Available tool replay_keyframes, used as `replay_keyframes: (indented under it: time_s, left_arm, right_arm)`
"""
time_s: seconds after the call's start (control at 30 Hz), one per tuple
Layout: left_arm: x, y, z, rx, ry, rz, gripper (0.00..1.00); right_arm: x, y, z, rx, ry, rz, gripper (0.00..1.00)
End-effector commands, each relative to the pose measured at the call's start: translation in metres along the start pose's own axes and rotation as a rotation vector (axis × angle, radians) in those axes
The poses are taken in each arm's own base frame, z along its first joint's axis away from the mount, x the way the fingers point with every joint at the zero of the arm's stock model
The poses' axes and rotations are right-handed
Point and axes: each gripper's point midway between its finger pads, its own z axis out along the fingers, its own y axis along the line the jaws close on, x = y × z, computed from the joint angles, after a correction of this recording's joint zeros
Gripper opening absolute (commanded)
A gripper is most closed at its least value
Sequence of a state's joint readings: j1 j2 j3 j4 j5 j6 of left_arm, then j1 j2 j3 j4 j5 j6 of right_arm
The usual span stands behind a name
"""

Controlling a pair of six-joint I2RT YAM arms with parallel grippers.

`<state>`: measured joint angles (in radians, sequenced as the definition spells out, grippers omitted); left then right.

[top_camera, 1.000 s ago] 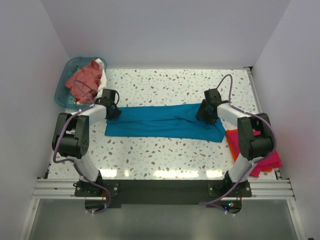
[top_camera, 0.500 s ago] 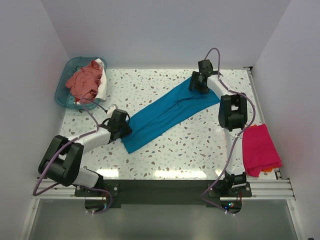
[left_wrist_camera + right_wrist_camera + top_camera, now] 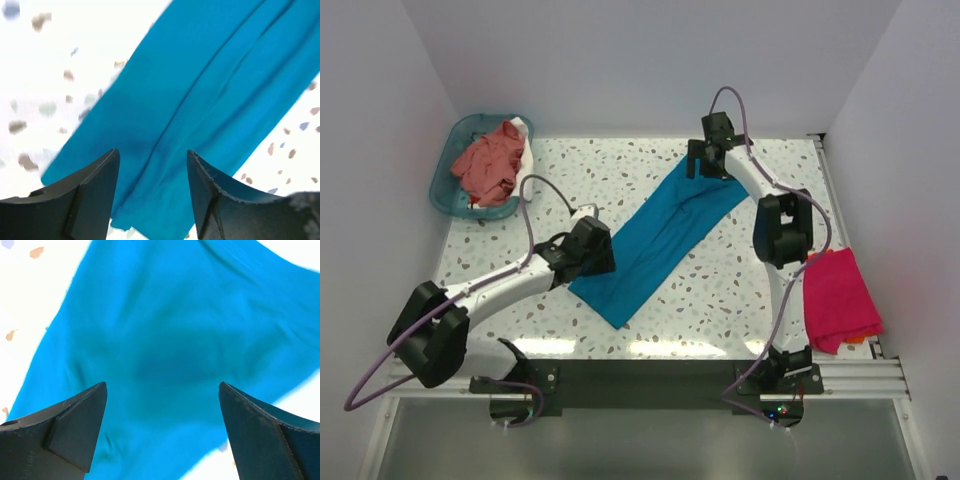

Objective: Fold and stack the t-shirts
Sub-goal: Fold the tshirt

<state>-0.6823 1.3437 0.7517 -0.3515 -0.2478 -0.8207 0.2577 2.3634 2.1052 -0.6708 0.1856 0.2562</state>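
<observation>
The large teal-blue t-shirt (image 3: 660, 240) lies flat as a long folded strip, slanting from the table's front middle up to the back right. My left gripper (image 3: 602, 256) is open over its near left edge; in the left wrist view (image 3: 152, 151) the teal cloth (image 3: 210, 85) lies under the open jaws. My right gripper (image 3: 704, 166) is open over its far end; the right wrist view (image 3: 162, 384) shows teal cloth (image 3: 165, 330) between the wide-spread fingers. A magenta-pink t-shirt (image 3: 836, 295) lies at the right edge on an orange one (image 3: 861, 339).
The translucent teal basket (image 3: 450, 160) stands at the back left corner. It holds a crumpled salmon-pink shirt (image 3: 490, 160) and a white one (image 3: 524, 160). White walls close in the table on three sides. The speckled tabletop (image 3: 620, 170) shows around the shirt.
The teal shirt has swung from lying across the table to a steep diagonal. My left gripper moved forward and to the right, and my right gripper moved to the back.
</observation>
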Motion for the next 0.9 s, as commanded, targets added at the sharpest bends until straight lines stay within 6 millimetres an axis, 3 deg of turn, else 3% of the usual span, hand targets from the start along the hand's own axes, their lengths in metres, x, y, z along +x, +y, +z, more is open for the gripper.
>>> replay_keyframes:
  time_s: [0.0, 0.07, 0.1, 0.13, 0.17, 0.23, 0.27, 0.4, 0.57, 0.73, 0.87]
  left_arm:
    - [-0.050, -0.018, -0.012, -0.005, -0.110, 0.169, 0.60]
    - [-0.047, -0.027, 0.000, 0.016, -0.069, 0.261, 0.56]
    - [-0.055, -0.037, 0.001, 0.031, -0.076, 0.285, 0.54]
    - [-0.050, -0.035, 0.013, 0.010, -0.045, 0.330, 0.51]
    - [-0.047, -0.041, 0.018, 0.036, -0.022, 0.356, 0.49]
    - [-0.047, -0.051, 0.026, 0.062, -0.004, 0.393, 0.44]
    - [-0.038, -0.051, 0.037, 0.065, 0.039, 0.428, 0.42]
    - [-0.029, -0.053, 0.050, 0.047, 0.067, 0.495, 0.38]
    - [-0.013, -0.052, 0.053, 0.046, 0.094, 0.528, 0.38]
    - [0.015, -0.044, 0.056, 0.019, 0.141, 0.525, 0.37]
    - [0.038, -0.048, 0.059, 0.036, 0.182, 0.508, 0.37]
  right_arm:
    - [-0.032, -0.028, -0.068, 0.069, -0.127, 0.113, 0.96]
    - [-0.012, -0.031, -0.076, 0.067, -0.098, 0.166, 0.95]
    - [-0.008, -0.031, -0.076, 0.063, -0.098, 0.186, 0.94]
    - [-0.002, -0.030, -0.077, 0.059, -0.091, 0.205, 0.90]
    - [0.015, -0.031, -0.073, 0.057, -0.060, 0.233, 0.88]
    - [0.025, -0.029, -0.067, 0.047, -0.051, 0.262, 0.81]
    - [0.035, -0.029, -0.062, 0.050, -0.030, 0.281, 0.74]
    - [0.051, -0.028, -0.037, 0.055, 0.014, 0.305, 0.51]
    - [0.053, -0.033, -0.012, 0.070, 0.043, 0.313, 0.47]
    - [0.057, -0.038, 0.010, 0.088, 0.084, 0.280, 0.46]
    - [0.043, -0.040, 0.019, 0.092, 0.084, 0.228, 0.47]
